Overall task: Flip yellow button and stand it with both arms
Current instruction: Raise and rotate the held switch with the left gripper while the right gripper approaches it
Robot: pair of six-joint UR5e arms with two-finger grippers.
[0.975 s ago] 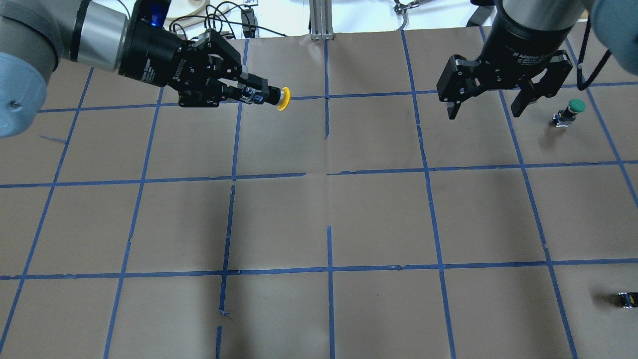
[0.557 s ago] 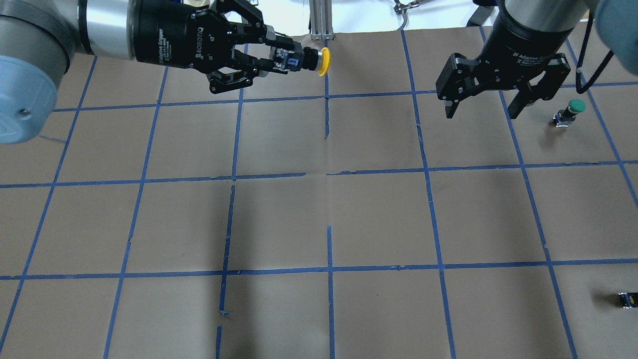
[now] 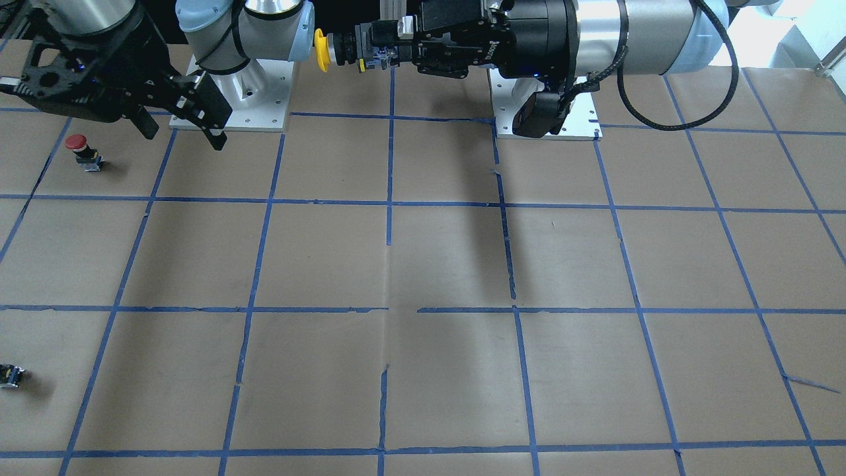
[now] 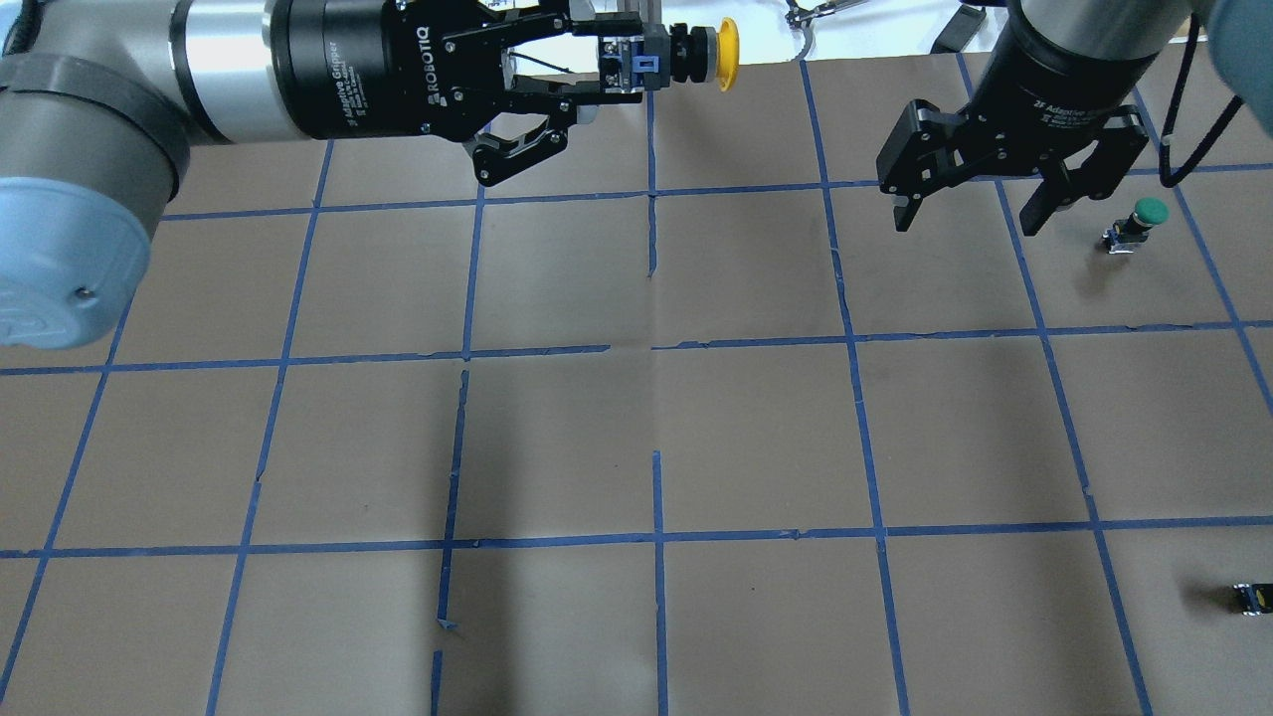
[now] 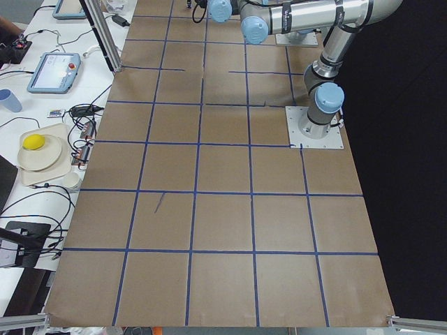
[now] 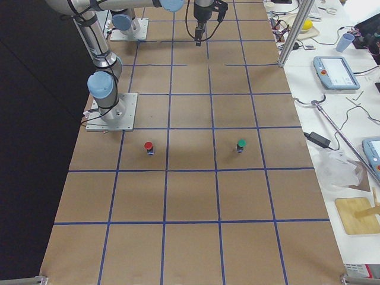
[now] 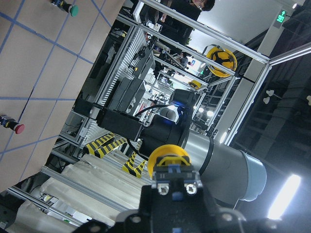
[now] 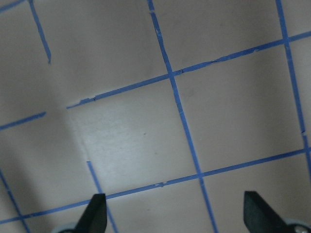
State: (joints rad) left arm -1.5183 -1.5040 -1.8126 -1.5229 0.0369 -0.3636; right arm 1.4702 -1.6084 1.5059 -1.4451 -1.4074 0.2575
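My left gripper (image 4: 622, 72) is shut on the grey-black base of the yellow button (image 4: 727, 68). It holds the button on its side, high above the table's far edge, with the cap pointing toward my right arm. The button also shows in the front-facing view (image 3: 321, 51) and the left wrist view (image 7: 169, 154), beyond the left gripper (image 3: 377, 50). My right gripper (image 4: 965, 214) is open and empty, fingers pointing down above the table, well apart from the button. It also shows in the front-facing view (image 3: 182, 132) and the right wrist view (image 8: 177, 218).
A green-capped button (image 4: 1144, 221) stands just right of my right gripper. A red-capped button (image 3: 79, 149) stands beside that gripper in the front-facing view. Its small dark base shows at the top view's right edge. Brown paper with blue tape lines (image 4: 656, 348) covers the table.
My left gripper has carried the yellow button rightward and toward the far edge, past the centre line, and has turned level. My right gripper has barely moved and stays open.
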